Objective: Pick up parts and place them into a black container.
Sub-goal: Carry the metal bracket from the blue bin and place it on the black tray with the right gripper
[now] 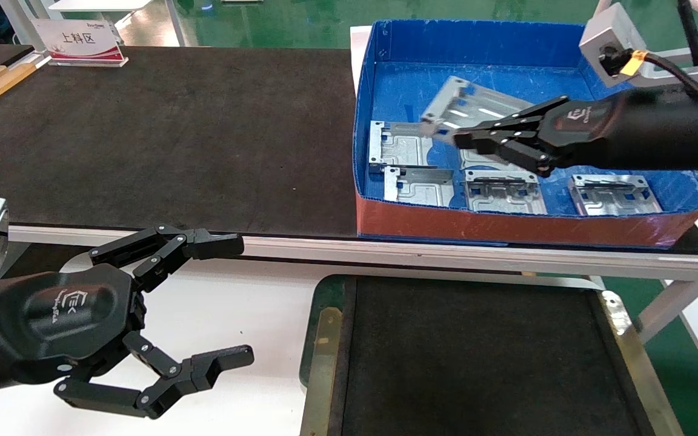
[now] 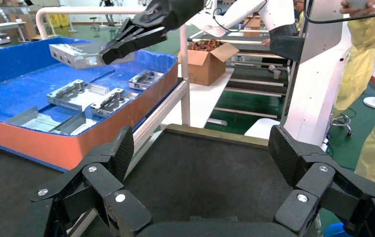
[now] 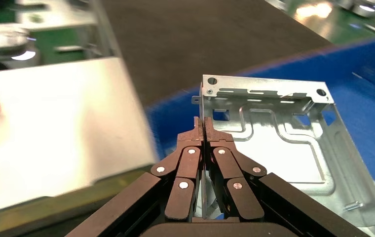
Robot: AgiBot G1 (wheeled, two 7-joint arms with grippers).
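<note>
At two o'clock the right gripper point(image 1: 467, 140) pinches a tilted silver part point(image 1: 467, 104) above the blue box point(image 1: 506, 227), five more parts lying below; at seven o'clock the left gripper point(image 1: 240, 303) hangs spread beside the black container point(image 1: 325, 339)

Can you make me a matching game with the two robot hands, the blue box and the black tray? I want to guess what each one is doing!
Things:
1. right hand
2. left hand
3. blue box
4. black tray

States:
A. nothing in it
B. open, holding nothing
C. shut on a shiny metal part, held above the box
D. several metal parts lie on its floor

Pairs: 1-C, 2-B, 3-D, 4-A
</note>
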